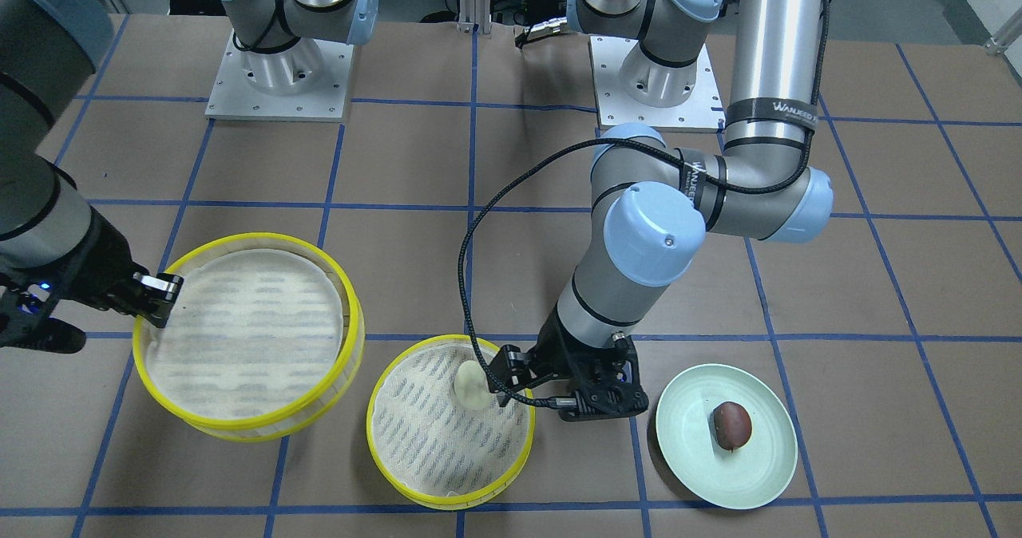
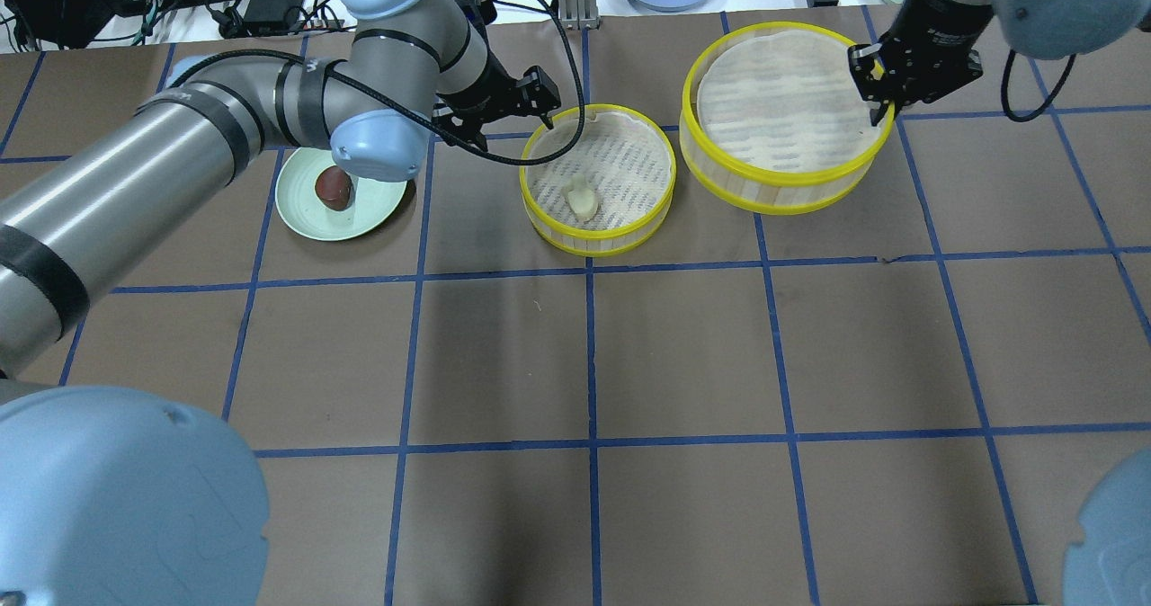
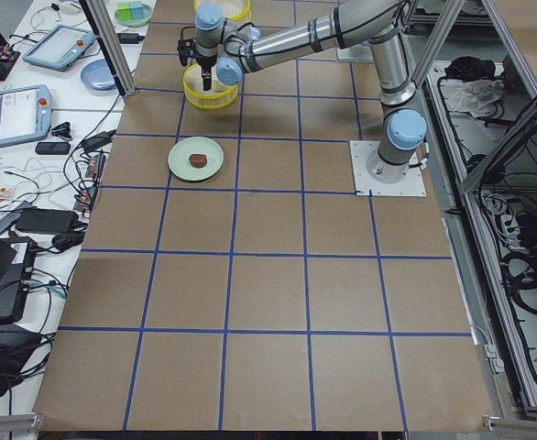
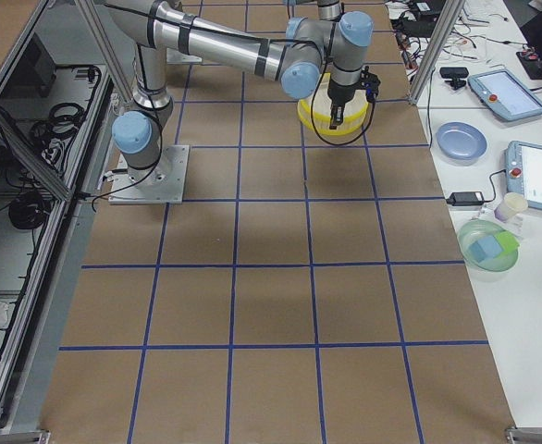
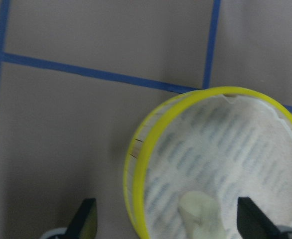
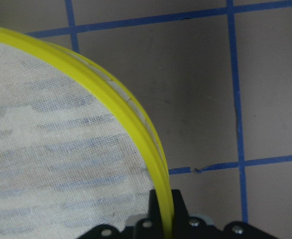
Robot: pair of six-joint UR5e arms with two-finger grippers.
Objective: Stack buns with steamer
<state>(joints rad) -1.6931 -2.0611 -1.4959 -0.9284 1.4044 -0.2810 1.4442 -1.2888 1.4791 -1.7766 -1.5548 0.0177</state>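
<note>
Hanging spread over the cream bun (image 2: 582,200) in one tier (image 2: 598,239), the left gripper (image 5: 168,220) grips nothing — the right gripper (image 6: 165,206) pinches the rim of the other tier (image 2: 773,191).

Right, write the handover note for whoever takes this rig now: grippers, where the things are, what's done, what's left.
Left gripper: open and empty, over the edge of the loaded tier.
Right gripper: shut on the rim of the empty tier, which looks raised off the table, though I cannot confirm it.
Things: cream bun lies on the loaded tier's liner; brown bun sits on the green plate.
Done: one bun is in the steamer.
Left: stack the tiers, then get the brown bun into the top one.
</note>
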